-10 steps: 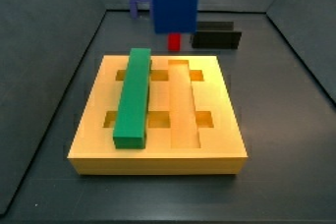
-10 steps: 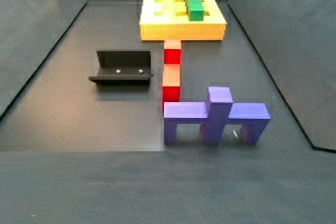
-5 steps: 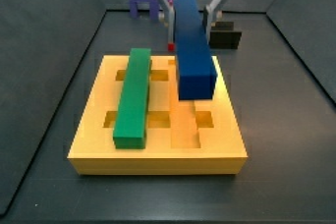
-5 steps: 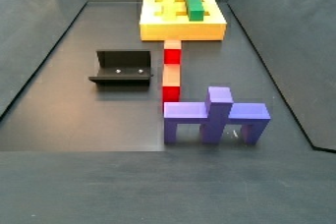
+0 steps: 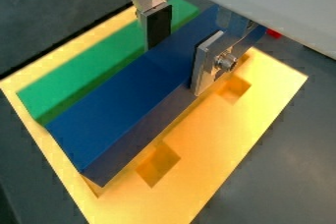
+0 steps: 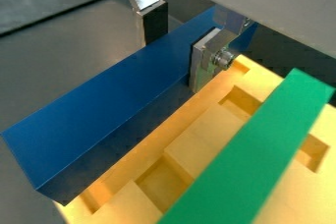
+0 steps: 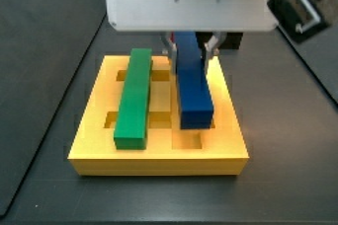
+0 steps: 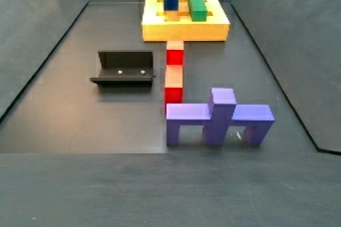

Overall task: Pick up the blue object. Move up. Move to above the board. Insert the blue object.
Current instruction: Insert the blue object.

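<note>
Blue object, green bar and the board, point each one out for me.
blue object (image 7: 195, 86), side view, top face.
green bar (image 7: 134, 96), side view, top face.
board (image 7: 158, 154), side view, front wall.

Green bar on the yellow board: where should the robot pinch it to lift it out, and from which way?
Probably mid-length, from straight above. The green bar lies flat in a groove of the board, so only its two long sides stand free above it. The fingers would close across its narrow width. The gripper is currently shut on the blue bar lying alongside, which leaves little room on that side.
</note>
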Tool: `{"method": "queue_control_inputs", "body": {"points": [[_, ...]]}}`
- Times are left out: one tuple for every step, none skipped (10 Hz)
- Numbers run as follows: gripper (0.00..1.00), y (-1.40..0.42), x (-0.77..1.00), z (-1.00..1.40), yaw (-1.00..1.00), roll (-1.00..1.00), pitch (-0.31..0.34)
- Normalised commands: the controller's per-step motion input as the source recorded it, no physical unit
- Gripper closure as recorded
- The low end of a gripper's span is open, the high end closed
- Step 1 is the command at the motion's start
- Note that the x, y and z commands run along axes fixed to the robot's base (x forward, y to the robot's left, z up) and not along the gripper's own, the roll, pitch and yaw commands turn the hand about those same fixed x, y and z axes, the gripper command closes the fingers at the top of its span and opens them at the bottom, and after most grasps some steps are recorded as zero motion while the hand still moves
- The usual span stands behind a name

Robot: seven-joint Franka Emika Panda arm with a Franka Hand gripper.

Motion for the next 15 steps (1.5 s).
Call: {"method": "queue_control_inputs", "body": {"points": [[1.00, -0.24, 0.16, -0.38, 0.00, 0.15, 0.063], [1.00, -0.17, 0.07, -0.35, 0.03, 0.09, 0.039], [1.00, -0.08, 0.00, -0.22, 0.04, 0.03, 0.011], [1.00, -0.03, 0.00, -0.09, 0.02, 0.00, 0.001], [1.00, 0.00, -0.03, -0.04, 0.00, -0.04, 0.000], [1.00, 0.09, -0.07, -0.03, 0.00, -0.14, -0.039], [1.00, 0.05, -0.04, -0.01, 0.00, -0.14, -0.044], [1.00, 0.01, -0.11, -0.01, 0.00, -0.08, -0.039], [1.00, 0.01, -0.15, -0.01, 0.00, -0.07, -0.053], [1.00, 0.05, -0.31, -0.05, 0.00, -0.03, -0.064], [1.00, 0.04, -0.27, -0.01, 0.00, -0.06, -0.070], [1.00, 0.12, -0.05, -0.08, 0.09, -0.05, -0.036], [1.00, 0.04, 0.08, -0.17, 0.10, -0.02, 0.000], [1.00, 0.00, 0.17, -0.20, 0.05, -0.02, 0.000], [1.00, 0.00, 0.15, -0.24, 0.01, 0.00, 0.000]]}}
